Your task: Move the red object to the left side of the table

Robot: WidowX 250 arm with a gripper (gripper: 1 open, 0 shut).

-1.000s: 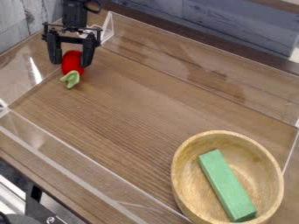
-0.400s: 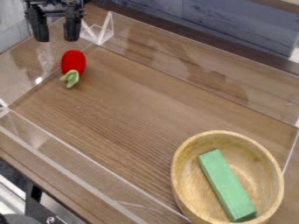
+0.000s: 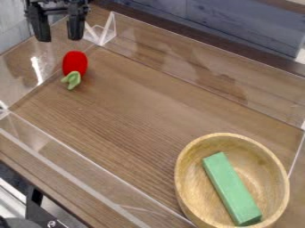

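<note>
The wide brown wood-grain tabletop (image 3: 161,98) is edged at its left by low clear acrylic walls (image 3: 53,158). Toward its 10 o'clock edge lies the small rounded bright red strawberry-like toy (image 3: 75,63), its light green leafy end (image 3: 71,80) pointing to about 7 o'clock. The toy rests directly on the wood, inside the acrylic edging and near it.

Just beyond the toy, at 11 o'clock on the tabletop, is the dark claw (image 3: 60,32), reaching in from the top of the view. It is open, its two dark fingers spread well apart, one at 9 o'clock and one at 3 o'clock of the claw, with nothing gripped between them; the toy is apart from it.

At 5 o'clock sits the round light wooden bowl (image 3: 194,169), with the green rectangular block (image 3: 233,189) inside, its long side running from about 11 to 5 o'clock.
</note>
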